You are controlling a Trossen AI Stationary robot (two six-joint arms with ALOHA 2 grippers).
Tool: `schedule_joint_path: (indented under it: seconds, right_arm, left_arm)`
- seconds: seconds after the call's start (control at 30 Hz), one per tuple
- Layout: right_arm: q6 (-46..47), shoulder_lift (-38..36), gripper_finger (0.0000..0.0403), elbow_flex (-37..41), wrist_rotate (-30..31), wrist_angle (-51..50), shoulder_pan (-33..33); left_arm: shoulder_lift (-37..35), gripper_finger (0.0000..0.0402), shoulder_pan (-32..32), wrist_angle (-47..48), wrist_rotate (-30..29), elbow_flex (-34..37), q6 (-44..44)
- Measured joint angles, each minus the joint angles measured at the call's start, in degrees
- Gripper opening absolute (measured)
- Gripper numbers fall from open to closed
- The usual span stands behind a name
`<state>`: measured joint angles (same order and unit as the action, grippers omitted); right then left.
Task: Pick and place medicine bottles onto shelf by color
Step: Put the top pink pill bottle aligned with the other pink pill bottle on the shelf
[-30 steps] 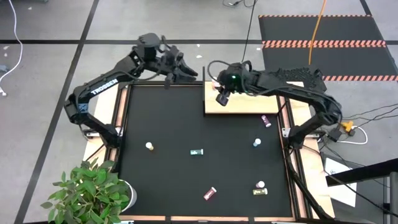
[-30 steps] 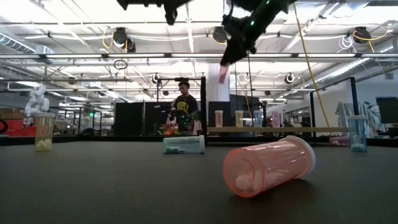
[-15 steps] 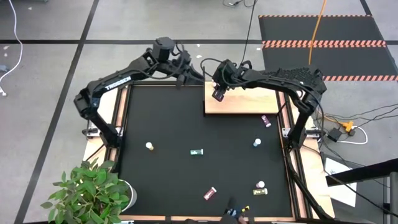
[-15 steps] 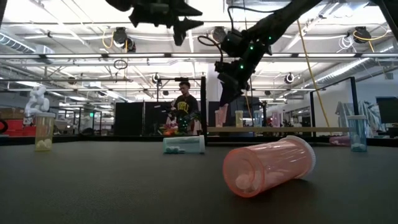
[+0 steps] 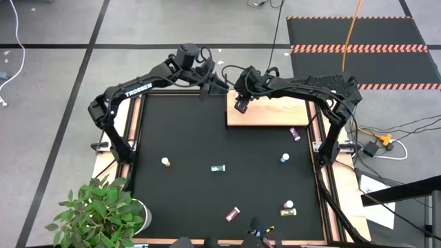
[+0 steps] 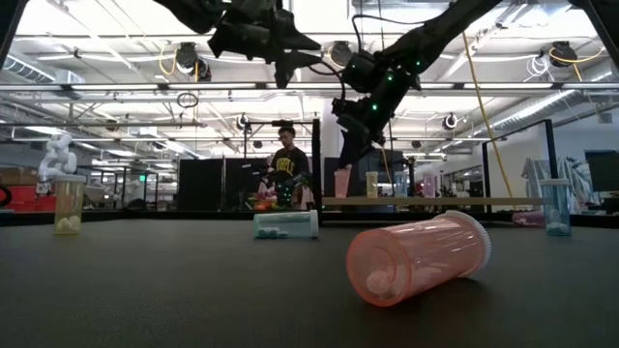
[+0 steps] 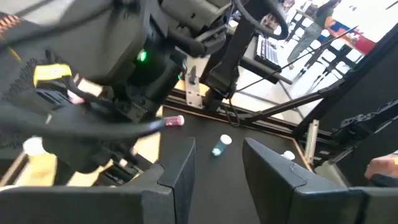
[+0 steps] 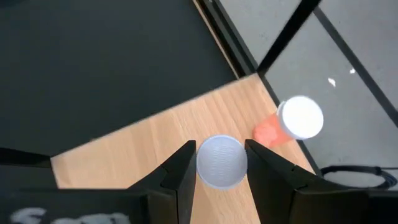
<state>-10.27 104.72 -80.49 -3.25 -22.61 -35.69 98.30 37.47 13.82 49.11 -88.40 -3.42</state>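
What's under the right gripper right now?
The shelf lies below the right gripper, whose fingers hold a white-capped bottle. A pink bottle stands beside it. The held bottle's body colour is hidden by its cap.

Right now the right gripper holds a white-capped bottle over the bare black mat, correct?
Not quite: the right gripper holds the white-capped bottle over the wooden shelf, not the mat, as the right wrist view shows.

Body of capped bottle (image 8: 221, 160) in right pincer (image 8: 219, 163) hidden (prob. under cap); left wrist view blurred.
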Motion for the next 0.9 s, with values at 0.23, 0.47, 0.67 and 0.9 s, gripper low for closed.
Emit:
schedule_joint_path:
  seconds: [0.23, 0.47, 0.67, 0.9]
  right_arm:
    - [0.2, 0.2, 0.0119, 0.2, 0.1, -0.7, -1.1]
    - [0.3, 0.1, 0.0119, 0.2, -1.2, -1.4, -1.8]
    - [-0.1, 0.1, 0.0119, 0.2, -2.9, -1.7, -1.8]
    - [0.3, 0.1, 0.0146, 0.2, -2.8, -1.7, -1.9]
  left_arm:
    - [0.0, 0.0133, 0.0, -1.5, -0.2, 0.0, 0.4]
    - [0.0, 0.0134, 0.0, -1.5, -0.2, 0.0, 0.4]
    - [0.0, 0.0133, -0.6, -1.7, -0.3, 0.0, -0.1]
    - [0.0, 0.0133, -2.0, -1.7, -0.3, 0.0, 1.1]
